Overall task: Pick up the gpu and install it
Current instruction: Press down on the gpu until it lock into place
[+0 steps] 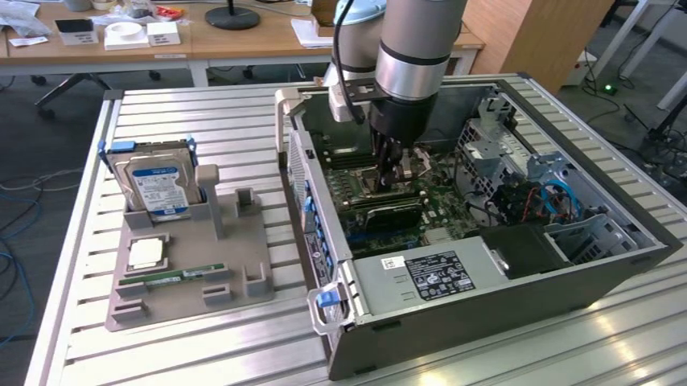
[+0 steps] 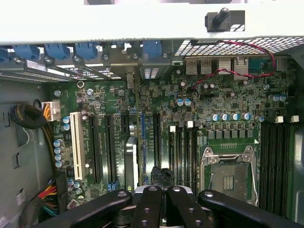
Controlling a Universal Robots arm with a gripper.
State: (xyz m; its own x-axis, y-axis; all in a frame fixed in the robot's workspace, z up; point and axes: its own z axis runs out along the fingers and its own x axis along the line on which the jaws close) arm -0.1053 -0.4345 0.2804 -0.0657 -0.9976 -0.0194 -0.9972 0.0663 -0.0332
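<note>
Graphics card, the gpu (image 1: 384,214), stands on edge in a motherboard (image 1: 456,201) slot at the exterior view's centre, long axis across the frame, directly beneath the narrow-shut gripper (image 1: 393,173) just above it in frame, grip on it unconfirmed.

Exterior view: high, off to side, angled down on metal table (image 1: 193,121) and open computer case (image 1: 601,273), arm inside. Wrist view: close, facing straight onto motherboard (image 2: 209,95) inside case. Shared: motherboard (image 1: 376,189), case interior.
</note>
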